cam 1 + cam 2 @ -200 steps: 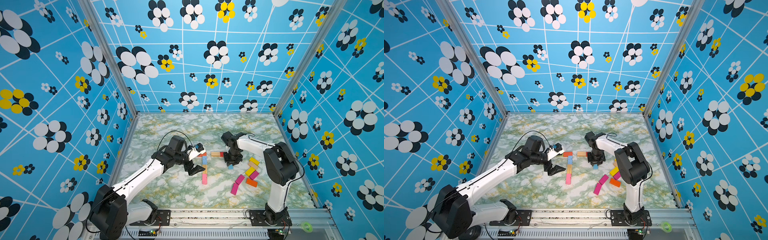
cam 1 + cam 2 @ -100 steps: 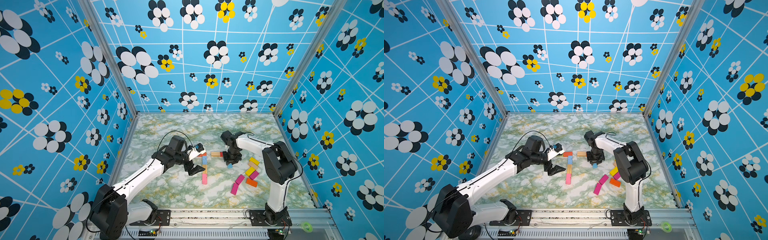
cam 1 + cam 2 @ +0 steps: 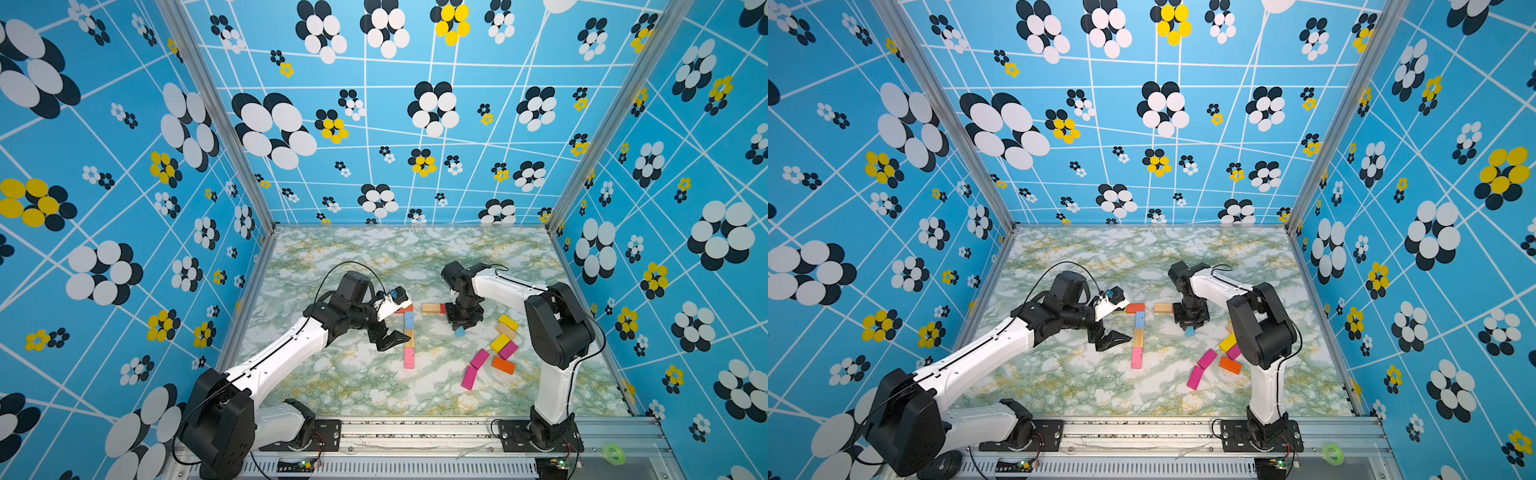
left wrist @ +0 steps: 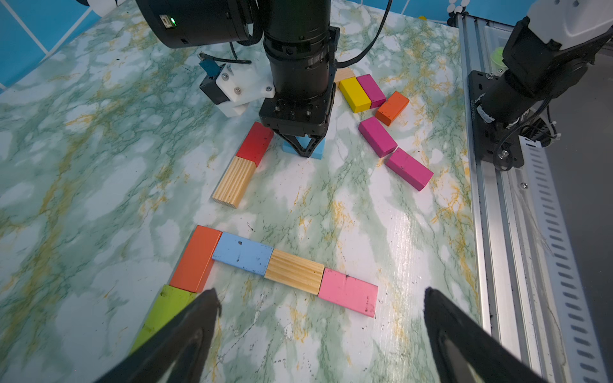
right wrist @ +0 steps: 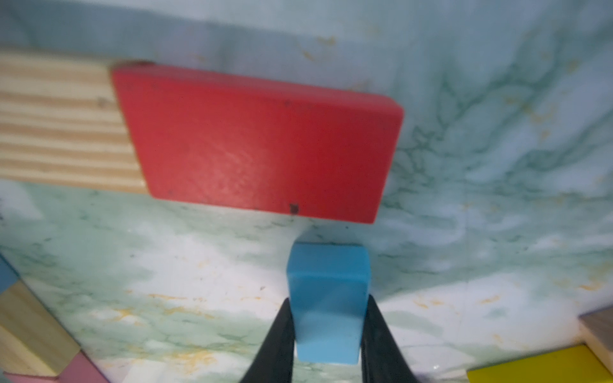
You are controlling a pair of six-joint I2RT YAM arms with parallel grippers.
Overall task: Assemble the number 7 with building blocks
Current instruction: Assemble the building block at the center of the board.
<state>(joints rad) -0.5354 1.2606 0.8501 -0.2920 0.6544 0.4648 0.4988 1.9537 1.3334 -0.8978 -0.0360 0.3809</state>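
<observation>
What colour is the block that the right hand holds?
Light blue. The right wrist view shows the block best, gripped in the right hand.

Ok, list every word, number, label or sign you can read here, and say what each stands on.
"7": not printed, only the shape laid out in building blocks on the table.
Small print on the right arm's base joint: too small to read.
The blocks themselves and the walls bear no lettering.
</observation>
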